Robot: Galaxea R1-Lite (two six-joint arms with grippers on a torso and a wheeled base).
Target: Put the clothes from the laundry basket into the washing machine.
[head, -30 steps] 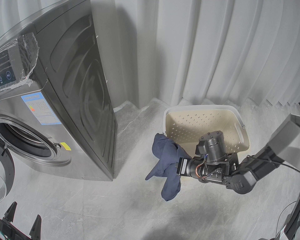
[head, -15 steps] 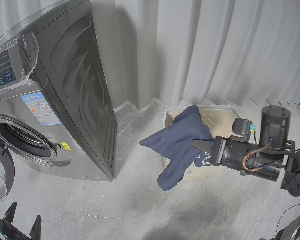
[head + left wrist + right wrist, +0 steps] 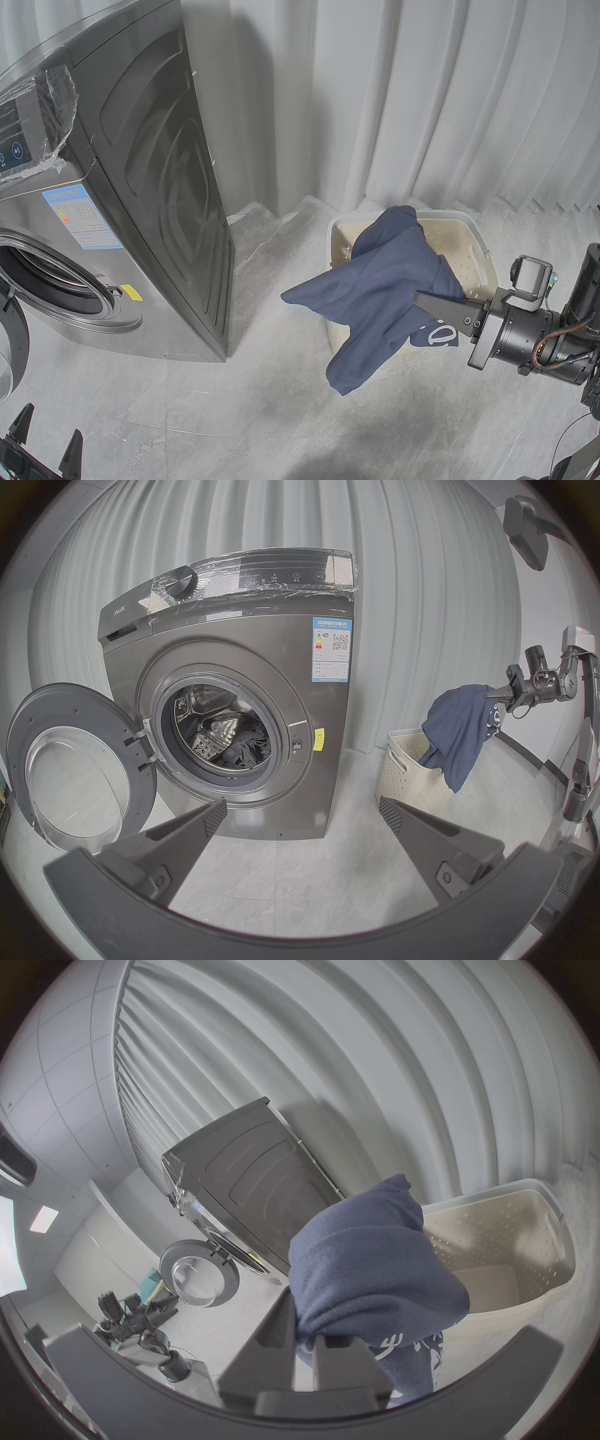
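Note:
A navy blue garment (image 3: 381, 294) hangs in the air over the cream laundry basket (image 3: 481, 247), draping down past its near rim. My right gripper (image 3: 431, 299) is shut on the garment (image 3: 369, 1272), holding it above the basket (image 3: 500, 1254). The grey washing machine (image 3: 125, 187) stands at the left with its round door (image 3: 69, 767) swung open; dark clothes lie in the drum (image 3: 244, 749). My left gripper (image 3: 300, 820) is open and low, facing the machine's front from a distance; its fingertips (image 3: 72, 447) show at the bottom left. The hanging garment (image 3: 459, 727) and basket (image 3: 409, 774) appear to the machine's right.
White curtains (image 3: 406, 100) hang behind the basket and machine. Grey tiled floor (image 3: 250, 387) lies open between the machine and the basket. The machine's open door (image 3: 9, 350) juts out at the far left.
My right gripper has lifted the navy garment out of the basket and pulled back to the right, so the cloth now hangs higher and spread out over the basket. The left gripper has stayed put.

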